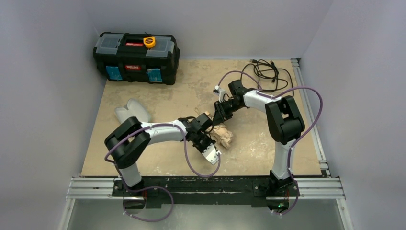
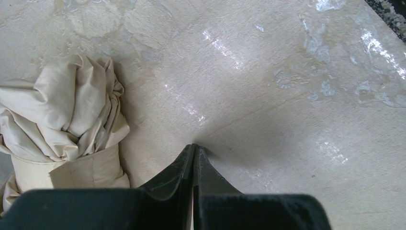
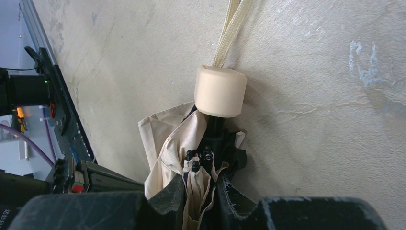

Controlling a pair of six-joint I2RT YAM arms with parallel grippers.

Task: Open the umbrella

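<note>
The umbrella (image 1: pixel 225 136) lies folded mid-table as a crumpled tan bundle. In the right wrist view its pale knob handle (image 3: pixel 220 91) points away from me, with a beige strap (image 3: pixel 232 28) trailing beyond it. My right gripper (image 3: pixel 201 184) is shut on the umbrella's bunched canopy (image 3: pixel 172 139) and black rib tips, just behind the handle; in the top view it (image 1: pixel 219 117) sits at the bundle's far end. My left gripper (image 2: pixel 194 148) is shut and empty, its tip at the table surface, with the canopy (image 2: pixel 62 120) lying to its left, apart from it. In the top view the left gripper (image 1: pixel 207 143) is just left of the bundle.
A black toolbox (image 1: pixel 136 57) with a yellow tape measure (image 1: pixel 149 41) on top stands at the back left. A limp grey-white sleeve (image 1: pixel 131 112) lies behind the left arm. A black cable (image 1: pixel 265 72) is coiled at the back right. A metal rail (image 1: pixel 306 105) runs along the right edge.
</note>
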